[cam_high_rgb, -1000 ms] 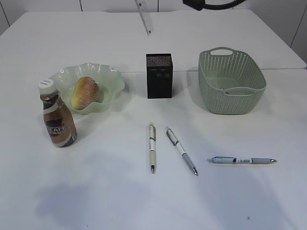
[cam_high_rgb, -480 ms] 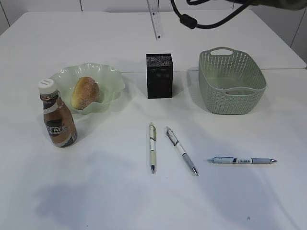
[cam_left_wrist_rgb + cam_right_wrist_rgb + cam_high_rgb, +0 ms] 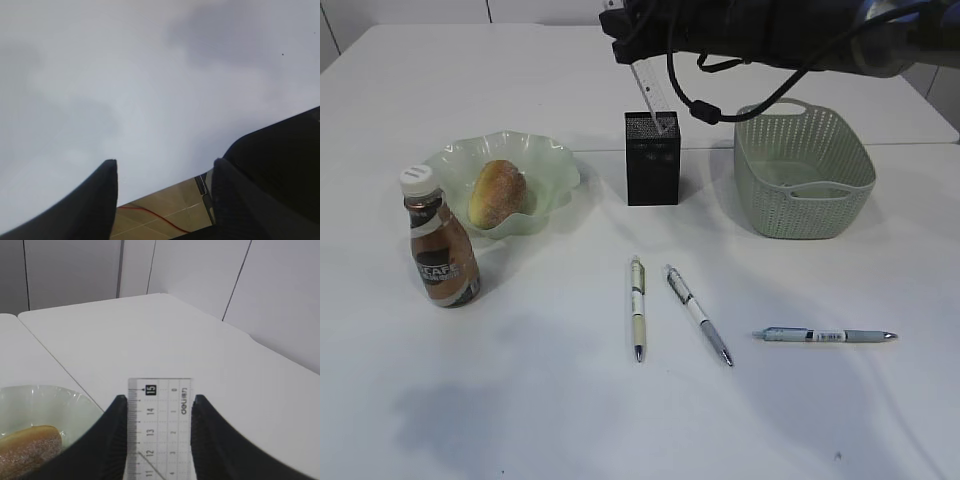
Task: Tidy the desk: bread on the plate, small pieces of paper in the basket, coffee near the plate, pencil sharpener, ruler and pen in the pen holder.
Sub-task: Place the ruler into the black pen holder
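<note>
My right gripper (image 3: pixel 638 45) reaches in from the upper right, shut on a clear ruler (image 3: pixel 652 95). The ruler hangs tilted, its lower end at the top opening of the black pen holder (image 3: pixel 652 165). In the right wrist view the ruler (image 3: pixel 159 435) sits between the jaws (image 3: pixel 158 401). The bread (image 3: pixel 498 193) lies on the green plate (image 3: pixel 558 170). The coffee bottle (image 3: pixel 440 250) stands in front of the plate, to its left. Three pens (image 3: pixel 637 305) (image 3: pixel 698 313) (image 3: pixel 825 335) lie on the table. My left gripper (image 3: pixel 162 172) is open and empty. No sharpener or paper shows.
A green basket (image 3: pixel 820 215) stands to the right of the pen holder and looks empty. The right arm and its cable hang over the back of the table. The left wrist view shows the white table's edge and the floor beyond.
The right arm has come down into view from the top. It carried the ruler down and to the right, until the ruler's lower end reached the pen holder's top.
</note>
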`<state>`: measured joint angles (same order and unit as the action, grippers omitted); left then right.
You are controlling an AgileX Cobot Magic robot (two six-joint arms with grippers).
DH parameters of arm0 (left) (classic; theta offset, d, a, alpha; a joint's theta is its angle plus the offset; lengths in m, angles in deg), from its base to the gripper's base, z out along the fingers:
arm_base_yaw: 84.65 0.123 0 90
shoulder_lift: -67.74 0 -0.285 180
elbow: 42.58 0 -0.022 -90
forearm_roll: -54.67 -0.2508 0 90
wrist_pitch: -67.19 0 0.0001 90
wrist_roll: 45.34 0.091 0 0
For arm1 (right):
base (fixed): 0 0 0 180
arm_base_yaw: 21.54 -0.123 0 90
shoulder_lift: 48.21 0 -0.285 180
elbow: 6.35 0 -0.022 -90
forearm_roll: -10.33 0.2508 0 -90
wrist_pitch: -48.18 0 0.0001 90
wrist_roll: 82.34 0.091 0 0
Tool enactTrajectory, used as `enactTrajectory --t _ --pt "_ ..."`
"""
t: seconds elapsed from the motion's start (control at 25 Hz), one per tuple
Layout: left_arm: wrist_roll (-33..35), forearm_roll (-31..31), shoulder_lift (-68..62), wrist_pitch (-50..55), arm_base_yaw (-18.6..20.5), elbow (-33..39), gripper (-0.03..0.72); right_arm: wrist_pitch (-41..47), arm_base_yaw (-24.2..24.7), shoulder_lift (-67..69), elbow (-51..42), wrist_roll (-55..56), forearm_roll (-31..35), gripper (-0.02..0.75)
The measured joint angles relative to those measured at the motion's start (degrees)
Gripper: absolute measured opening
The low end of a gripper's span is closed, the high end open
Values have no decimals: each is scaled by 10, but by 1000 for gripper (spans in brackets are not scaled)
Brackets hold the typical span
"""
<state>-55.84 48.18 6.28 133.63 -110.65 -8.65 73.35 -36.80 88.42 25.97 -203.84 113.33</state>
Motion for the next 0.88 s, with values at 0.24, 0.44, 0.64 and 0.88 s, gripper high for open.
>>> enactTrajectory --t 0.24,0.44,0.64,0.88 --pt "0 0 0 0 0 0 414 -5 3 32 33 -13 0 299" --pt "0 0 0 0 0 0 410 -6 9 41 56 -15 1 299" --pt "0 0 0 -9 0 0 408 -6 18 71 85 -15 1 299" --pt "0 0 0 -13 0 0 403 3 18 89 118 -15 1 299"
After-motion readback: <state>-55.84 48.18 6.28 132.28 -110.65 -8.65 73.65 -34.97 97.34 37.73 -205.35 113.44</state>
